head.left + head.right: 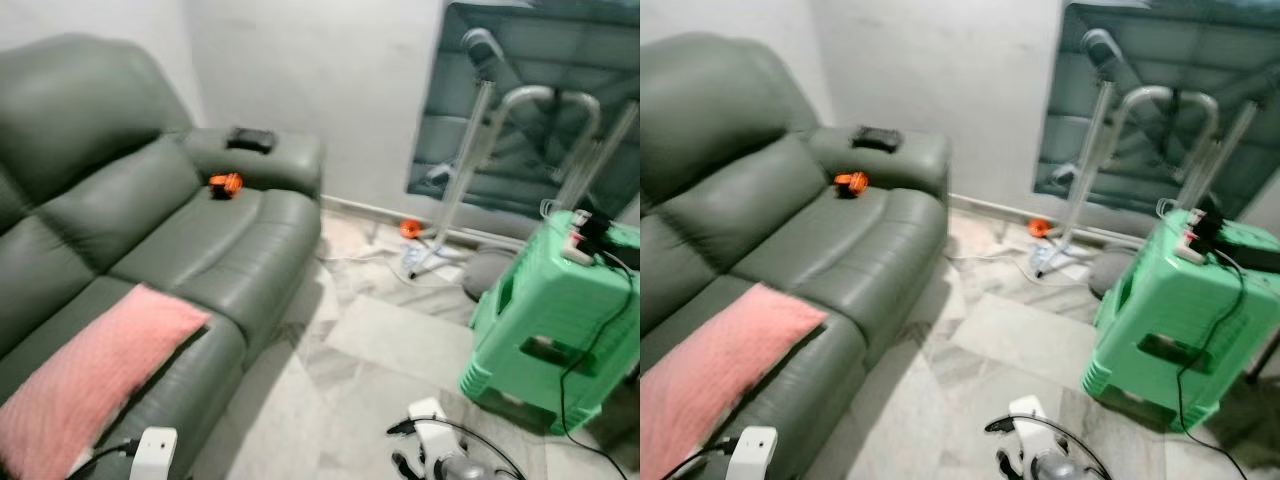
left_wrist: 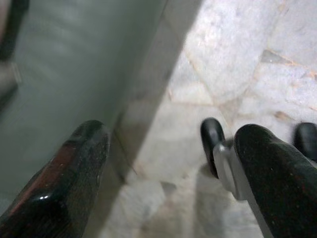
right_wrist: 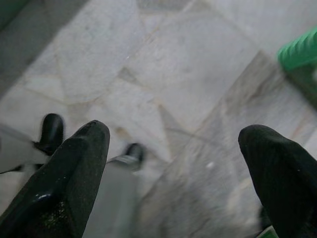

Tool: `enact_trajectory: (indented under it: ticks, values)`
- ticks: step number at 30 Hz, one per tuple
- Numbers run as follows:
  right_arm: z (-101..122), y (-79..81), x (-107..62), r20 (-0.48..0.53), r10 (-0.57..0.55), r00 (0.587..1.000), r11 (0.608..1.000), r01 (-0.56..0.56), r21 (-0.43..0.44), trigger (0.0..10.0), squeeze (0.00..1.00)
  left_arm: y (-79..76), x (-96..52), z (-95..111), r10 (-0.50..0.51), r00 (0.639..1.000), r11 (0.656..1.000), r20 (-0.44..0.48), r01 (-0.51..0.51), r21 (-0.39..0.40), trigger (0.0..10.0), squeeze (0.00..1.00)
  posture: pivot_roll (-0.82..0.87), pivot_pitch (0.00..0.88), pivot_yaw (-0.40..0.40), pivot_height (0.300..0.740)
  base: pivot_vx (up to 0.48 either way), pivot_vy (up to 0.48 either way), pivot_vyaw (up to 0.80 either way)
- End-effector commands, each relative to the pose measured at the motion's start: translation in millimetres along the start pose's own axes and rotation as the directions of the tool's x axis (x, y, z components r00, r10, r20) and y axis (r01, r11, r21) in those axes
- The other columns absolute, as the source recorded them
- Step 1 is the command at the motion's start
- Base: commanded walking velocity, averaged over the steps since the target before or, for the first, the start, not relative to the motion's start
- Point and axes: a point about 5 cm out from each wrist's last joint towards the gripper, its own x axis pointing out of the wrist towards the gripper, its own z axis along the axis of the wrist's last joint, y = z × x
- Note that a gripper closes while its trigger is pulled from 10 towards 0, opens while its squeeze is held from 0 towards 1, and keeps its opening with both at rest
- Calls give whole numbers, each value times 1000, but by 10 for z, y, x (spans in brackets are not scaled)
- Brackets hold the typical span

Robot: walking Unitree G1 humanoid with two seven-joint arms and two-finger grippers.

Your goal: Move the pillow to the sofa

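Green sofa (image 1: 190, 230) is looking like smooth leather with a soft sheen; pink pillow (image 1: 85, 375) is showing matt ribbed cloth. Floor (image 1: 330, 400) is showing polished marble tiles, green stool (image 1: 550, 320) is reading as moulded plastic, gripper fingers (image 3: 74, 178) are looking glossy black.

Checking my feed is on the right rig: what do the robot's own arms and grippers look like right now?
Each gripper has two long, rounded, glossy black fingers. The left gripper shows a reddish sheen on one finger and a silver metal piece beside the other. The right gripper has plain black fingers. From the head, the arm ends look white and grey, with black cables.
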Motion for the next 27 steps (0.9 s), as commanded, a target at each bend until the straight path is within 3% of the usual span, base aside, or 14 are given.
enact_trajectory:
  ticks: [1,22,27]
  values:
    - [13,-109,-15,5,-33,999,999,33,-10,10000,0,-23,8,76,-8,1000,1000,20,8,13,10000,0,-162,0,40,740,281,0,-694]
    - [20,-106,-14,4,-33,999,999,33,-13,10000,0,-17,8,82,-7,1000,1000,19,7,21,10000,0,-162,0,44,740,279,0,-708]
    - [27,-104,-13,6,-30,1000,999,30,-20,10000,0,-12,7,87,-2,1000,1000,19,1,29,10000,0,-161,0,44,740,277,0,-175]
